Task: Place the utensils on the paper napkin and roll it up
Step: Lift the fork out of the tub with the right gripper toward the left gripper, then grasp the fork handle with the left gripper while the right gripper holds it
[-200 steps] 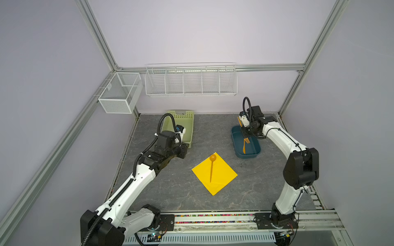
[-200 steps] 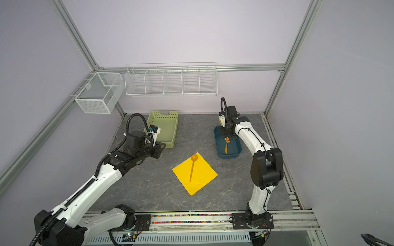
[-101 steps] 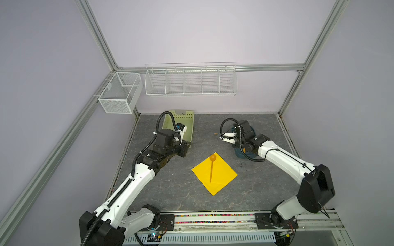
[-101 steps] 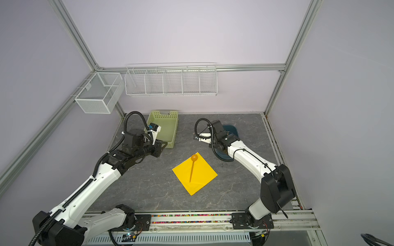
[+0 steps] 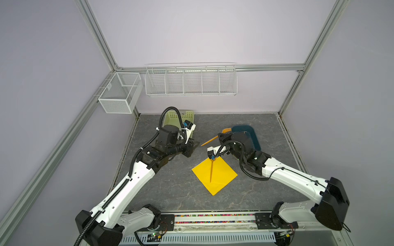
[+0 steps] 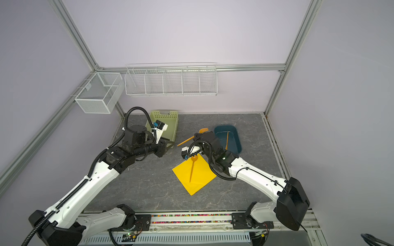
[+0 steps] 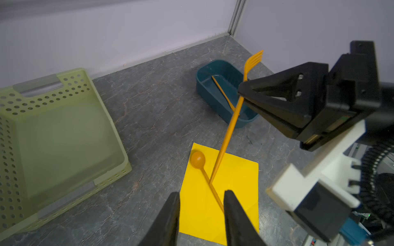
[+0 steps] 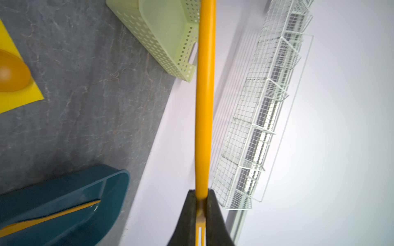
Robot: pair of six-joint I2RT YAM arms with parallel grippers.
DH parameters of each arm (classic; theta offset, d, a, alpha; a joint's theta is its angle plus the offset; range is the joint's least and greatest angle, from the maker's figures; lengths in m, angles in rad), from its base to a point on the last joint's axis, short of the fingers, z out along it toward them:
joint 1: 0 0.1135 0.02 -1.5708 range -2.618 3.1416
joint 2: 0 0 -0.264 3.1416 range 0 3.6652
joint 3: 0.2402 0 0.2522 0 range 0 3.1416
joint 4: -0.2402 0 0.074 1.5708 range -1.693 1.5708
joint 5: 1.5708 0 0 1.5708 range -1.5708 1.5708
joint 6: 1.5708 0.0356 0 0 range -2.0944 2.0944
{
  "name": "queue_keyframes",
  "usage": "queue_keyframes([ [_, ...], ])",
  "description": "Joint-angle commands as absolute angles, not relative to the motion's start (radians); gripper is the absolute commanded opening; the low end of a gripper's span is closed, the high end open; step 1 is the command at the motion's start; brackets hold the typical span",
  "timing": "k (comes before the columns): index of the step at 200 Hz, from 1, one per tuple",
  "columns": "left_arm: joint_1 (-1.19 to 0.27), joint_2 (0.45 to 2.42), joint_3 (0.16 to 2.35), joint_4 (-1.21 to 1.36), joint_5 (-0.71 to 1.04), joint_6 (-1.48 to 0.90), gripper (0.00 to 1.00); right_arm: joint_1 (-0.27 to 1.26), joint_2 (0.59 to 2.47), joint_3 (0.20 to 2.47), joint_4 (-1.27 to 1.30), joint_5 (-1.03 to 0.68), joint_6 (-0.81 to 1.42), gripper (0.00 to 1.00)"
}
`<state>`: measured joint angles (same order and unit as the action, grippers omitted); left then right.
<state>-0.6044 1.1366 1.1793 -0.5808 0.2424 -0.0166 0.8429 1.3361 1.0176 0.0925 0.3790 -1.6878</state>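
The yellow paper napkin (image 5: 221, 177) (image 6: 199, 179) (image 7: 234, 181) lies flat mid-table with an orange spoon (image 6: 191, 170) (image 7: 198, 159) on it. My right gripper (image 5: 220, 136) (image 6: 197, 135) (image 7: 242, 94) (image 8: 201, 202) is shut on the neck of an orange fork (image 5: 210, 141) (image 6: 185, 141) (image 7: 230, 125) (image 8: 204, 106). It holds the fork in the air behind the napkin's far corner, with the handle pointing toward the left arm. My left gripper (image 5: 190, 148) (image 6: 165, 147) (image 7: 201, 204) hovers open and empty left of the napkin. A third utensil (image 6: 227, 140) (image 7: 221, 91) lies in the blue tray (image 5: 254, 138) (image 6: 237, 144).
The green basket (image 5: 188, 116) (image 6: 170, 121) (image 7: 53, 127) stands at the back left, just behind the left gripper. A long wire rack (image 5: 190, 82) and a mesh box (image 5: 120, 93) hang on the walls above the table.
My right arm swung from over the blue tray toward the middle, carrying the fork to the napkin's far corner. The left arm barely moved and its fingers parted slightly.
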Motion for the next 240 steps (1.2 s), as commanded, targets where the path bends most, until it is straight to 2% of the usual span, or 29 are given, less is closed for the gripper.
queue_keyframes([
  [1, -0.64, 1.16, 1.25, -0.653, 0.259, 0.018, 0.36, 0.896, 1.284, 0.991, 0.204, 0.396, -1.849, 0.07],
  [72, -0.666, 1.16, 1.319, -0.724, 0.351, 0.057, 0.39, 1.021, 1.191, 1.005, 0.067, 0.344, -1.968, 0.07],
  [144, -0.673, 1.17, 1.325, -0.774, 0.518, 0.086, 0.4, 1.061, 1.167, 1.011, 0.018, 0.359, -1.995, 0.07],
  [202, -0.681, 1.202, 1.339, -0.827, 0.505, 0.097, 0.4, 1.074, 1.163, 1.022, 0.011, 0.36, -2.003, 0.07],
  [240, -0.684, 1.224, 1.348, -0.859, 0.521, 0.109, 0.35, 1.08, 1.16, 1.027, 0.0, 0.364, -2.01, 0.07],
])
